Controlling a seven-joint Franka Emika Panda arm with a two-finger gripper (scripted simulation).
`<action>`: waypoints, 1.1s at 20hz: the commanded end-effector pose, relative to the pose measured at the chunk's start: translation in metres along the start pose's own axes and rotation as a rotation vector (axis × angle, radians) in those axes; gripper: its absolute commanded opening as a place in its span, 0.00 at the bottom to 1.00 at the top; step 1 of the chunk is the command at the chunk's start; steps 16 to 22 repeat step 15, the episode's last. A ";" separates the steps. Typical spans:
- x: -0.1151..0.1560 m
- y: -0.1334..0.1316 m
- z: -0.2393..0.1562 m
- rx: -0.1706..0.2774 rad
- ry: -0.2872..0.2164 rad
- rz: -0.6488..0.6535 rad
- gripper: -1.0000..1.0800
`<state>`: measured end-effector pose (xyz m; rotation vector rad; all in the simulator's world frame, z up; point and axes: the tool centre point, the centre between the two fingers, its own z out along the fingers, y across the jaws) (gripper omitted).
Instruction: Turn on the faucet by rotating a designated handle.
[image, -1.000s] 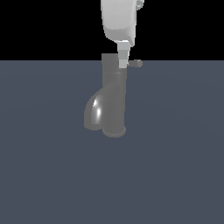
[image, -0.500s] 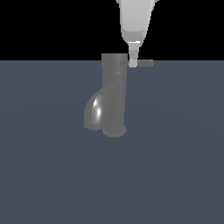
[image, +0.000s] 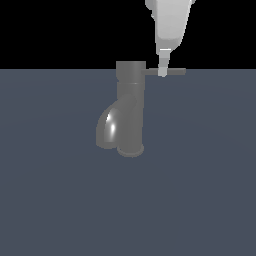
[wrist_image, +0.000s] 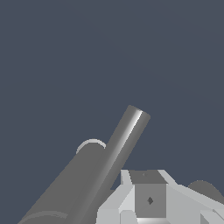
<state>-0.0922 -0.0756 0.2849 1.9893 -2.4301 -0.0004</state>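
Observation:
The dark grey faucet (image: 130, 110) stands upright in the middle of the exterior view, its curved spout bulging toward that view's left. The thin handle (image: 176, 72) sticks out from the cap toward the exterior view's right. My gripper (image: 163, 70) comes down from above, shut, with its narrow tip against the rod about halfway along and nothing between its fingers. In the wrist view the handle (wrist_image: 125, 139) runs as a glossy rod past my fingers (wrist_image: 148, 199), with a thicker part of the faucet (wrist_image: 72, 181) beside it.
A flat blue-grey floor (image: 200, 190) spreads around the faucet on all sides. Black background lies above the horizon line.
My gripper has shifted toward the exterior view's right. The handle now shows longer on that side, so it has swung along with the fingertip.

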 end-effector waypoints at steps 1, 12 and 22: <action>0.015 -0.007 0.000 0.002 0.000 0.020 0.00; 0.039 -0.029 0.000 0.001 0.000 0.027 0.00; 0.043 -0.033 0.000 0.001 0.000 0.028 0.00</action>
